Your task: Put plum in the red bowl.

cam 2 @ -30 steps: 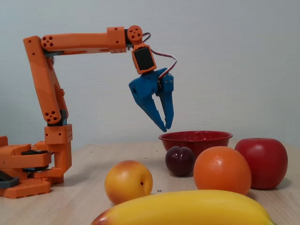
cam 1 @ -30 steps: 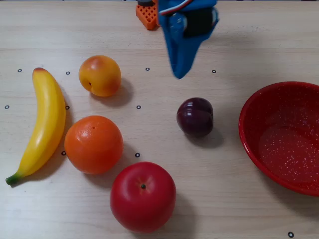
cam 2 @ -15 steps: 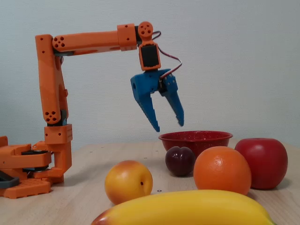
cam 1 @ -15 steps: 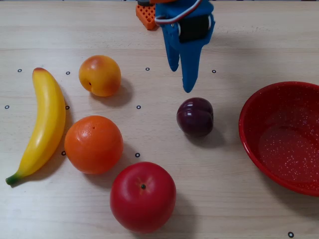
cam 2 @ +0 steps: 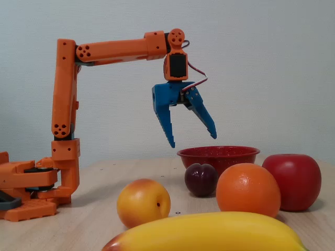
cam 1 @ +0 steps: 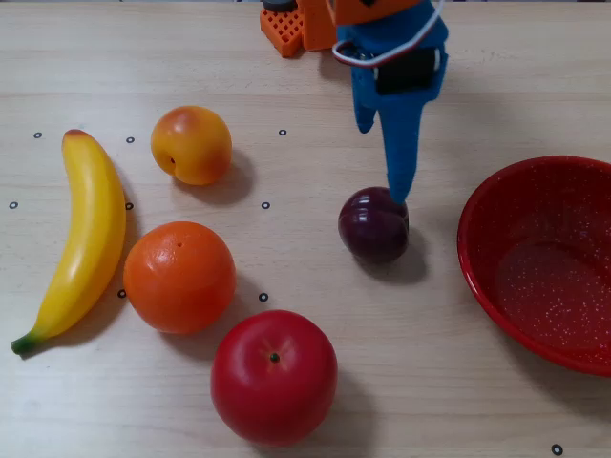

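- Gripper hung in the air with blue jaws spread wide, nothing held; fixed view showed it well above the table.
- Overhead view: gripper sat just above the plum in the picture, long finger tip overlapping the plum's top edge, but fixed view showed a clear height gap, no contact.
- Plum lay on the table, mid-frame in overhead view, between the orange and the bowl.
- Fixed view: plum sat below the gripper, slightly right of its left fingertip, in front of the bowl.
- Bowl stood at right edge in overhead view, near the plum but apart, partly cut off by the frame.
- Peach, orange, apple and banana lay left and lower left of the plum in overhead view, all apart from it.
- Orange arm reached out from its base at left in fixed view.
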Motion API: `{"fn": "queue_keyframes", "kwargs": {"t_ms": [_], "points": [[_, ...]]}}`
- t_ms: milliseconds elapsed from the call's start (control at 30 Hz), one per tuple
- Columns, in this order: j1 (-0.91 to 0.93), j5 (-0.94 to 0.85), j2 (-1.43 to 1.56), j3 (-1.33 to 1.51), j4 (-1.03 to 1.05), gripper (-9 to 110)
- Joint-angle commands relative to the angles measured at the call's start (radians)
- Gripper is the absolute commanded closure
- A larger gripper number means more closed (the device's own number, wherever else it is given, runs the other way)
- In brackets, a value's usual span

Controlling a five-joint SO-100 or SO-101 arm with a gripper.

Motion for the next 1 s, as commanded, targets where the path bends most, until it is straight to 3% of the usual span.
{"fn": "queue_keyframes", "kwargs": {"t_ms": [0, 967], "points": [[-0.021, 0.038, 0.031, -0.104, 0.017, 61], [-0.012, 0.078, -0.216, -0.199, 0.032, 55]]}}
